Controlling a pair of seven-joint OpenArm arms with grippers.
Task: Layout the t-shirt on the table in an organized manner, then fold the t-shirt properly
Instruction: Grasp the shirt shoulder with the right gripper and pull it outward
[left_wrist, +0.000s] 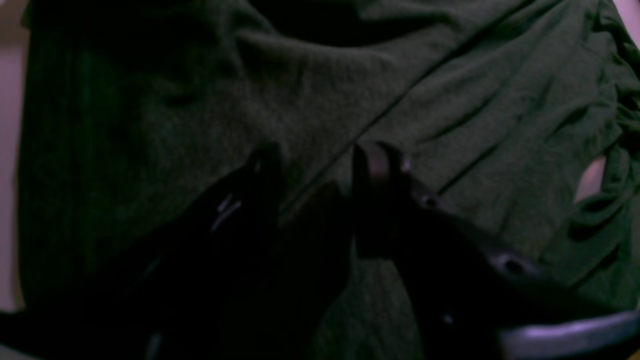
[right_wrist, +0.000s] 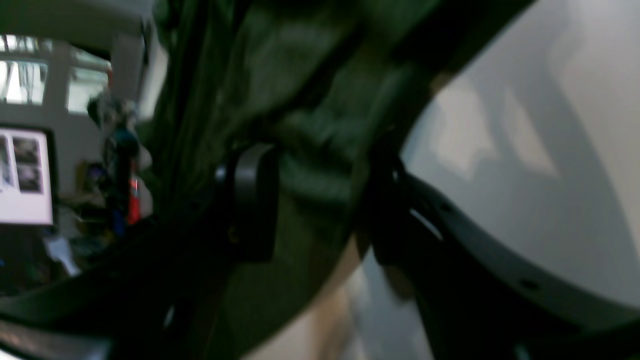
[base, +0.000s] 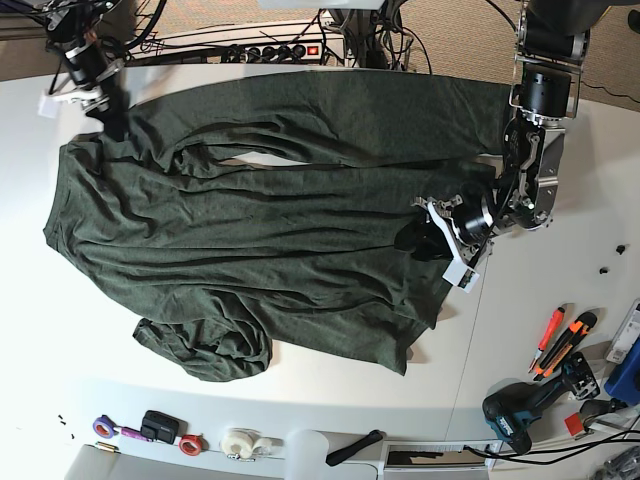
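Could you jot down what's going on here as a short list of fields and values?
cloth: large dark green cotton t-shirt, spread but wrinkled, one sleeve bunched near the front edge
surface: big smooth white table
left gripper: jaws apart above the shirt, holding nothing
right gripper: jaws part open above the shirt's far corner, holding nothing
clutter: orange-handled tools, tape rolls

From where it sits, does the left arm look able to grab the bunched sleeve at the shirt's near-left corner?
Probably not directly: the left gripper hovers over the t-shirt's opposite side, and the bunched sleeve lies far across.
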